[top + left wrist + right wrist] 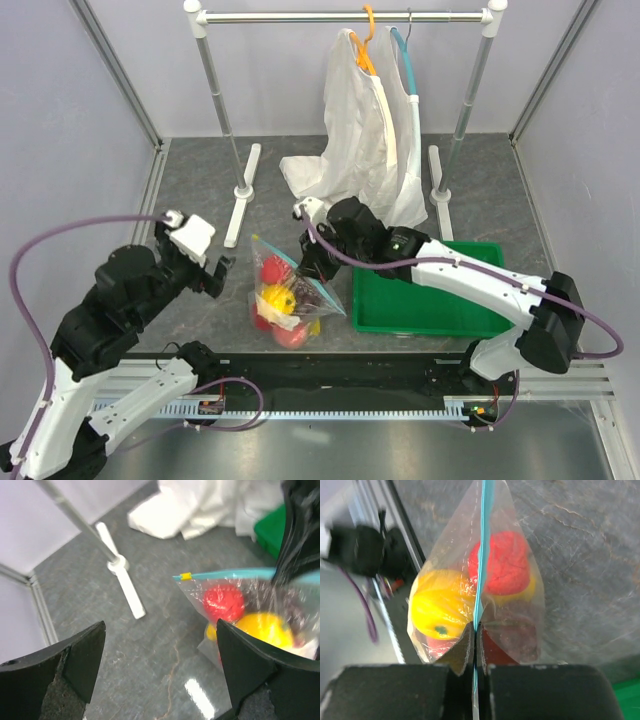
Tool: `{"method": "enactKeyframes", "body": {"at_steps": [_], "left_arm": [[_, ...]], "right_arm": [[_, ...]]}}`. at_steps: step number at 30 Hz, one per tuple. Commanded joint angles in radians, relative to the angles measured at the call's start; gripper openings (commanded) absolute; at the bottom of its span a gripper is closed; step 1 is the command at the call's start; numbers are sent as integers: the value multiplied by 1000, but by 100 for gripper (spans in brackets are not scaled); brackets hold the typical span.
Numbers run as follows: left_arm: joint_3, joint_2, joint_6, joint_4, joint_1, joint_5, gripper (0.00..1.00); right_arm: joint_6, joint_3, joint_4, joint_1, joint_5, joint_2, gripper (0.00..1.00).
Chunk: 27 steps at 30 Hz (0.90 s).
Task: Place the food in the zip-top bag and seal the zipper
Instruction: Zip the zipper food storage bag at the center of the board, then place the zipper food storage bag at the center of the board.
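Right hand [475, 630] is pinching teal zipper strip [483, 555] of clear crinkly plastic bag [520, 630]; left hand [222, 270] is hanging spread beside its left edge.

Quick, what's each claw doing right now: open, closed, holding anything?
Left claw: open, holding nothing.
Right claw: closed, pinching the zipper of the zip-top bag.

Pale lilac walls [60, 150] enclose a grey marbled tabletop [200, 190]. A metal garment rack [345, 16] at twelve o'clock carries white garments [355, 140]; a green bin [420, 327] sits at four o'clock.
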Motion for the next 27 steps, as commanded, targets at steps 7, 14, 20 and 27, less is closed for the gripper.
{"method": "enactKeyframes", "body": {"at_steps": [7,14,20,27], "left_arm": [[244,212,-171,123,66,-259,98],[196,214,-194,146,73,-259,98],[143,200,-185,172,81,-253,95],[98,217,-231,175,101,-216,95]], "right_arm": [[678,229,229,-18,62,224,0],[821,519,166,-6,133,396,0],[996,301,42,-3,223,346,0],[1062,-92,137,5,220,258,0]]}}
